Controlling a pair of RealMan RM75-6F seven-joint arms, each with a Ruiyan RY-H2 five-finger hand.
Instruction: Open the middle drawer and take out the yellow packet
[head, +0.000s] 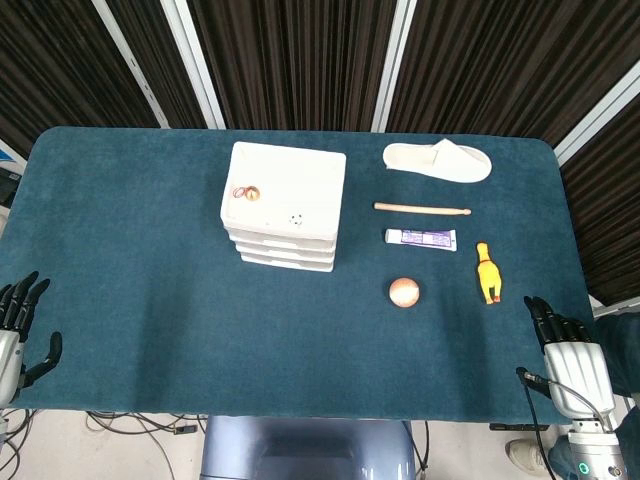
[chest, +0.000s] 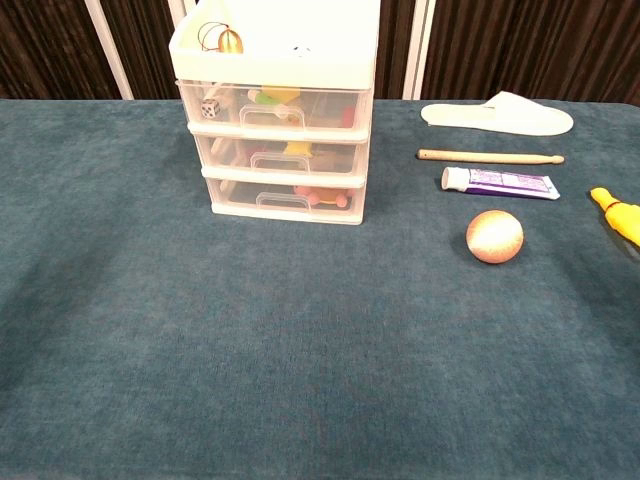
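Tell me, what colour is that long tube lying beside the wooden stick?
The tube is white with purple print, clearest in the chest view.

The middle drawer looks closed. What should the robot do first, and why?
Probably reach the left hand toward the middle drawer handle. The drawer is shut with something yellow inside, and both hands, the right hand too, rest open at the table edge, holding nothing.

— Left hand (head: 22, 325)?
— Low at the left edge of the head view, black fingers pointing up and apart, thumb out to the side, holding nothing.
— Right hand (head: 567, 350)?
— Lower right corner of the same view, pale back with dark fingers extended upward, empty; silver wrist trailing off the bottom edge.
— Chest view?
— Shows neither.
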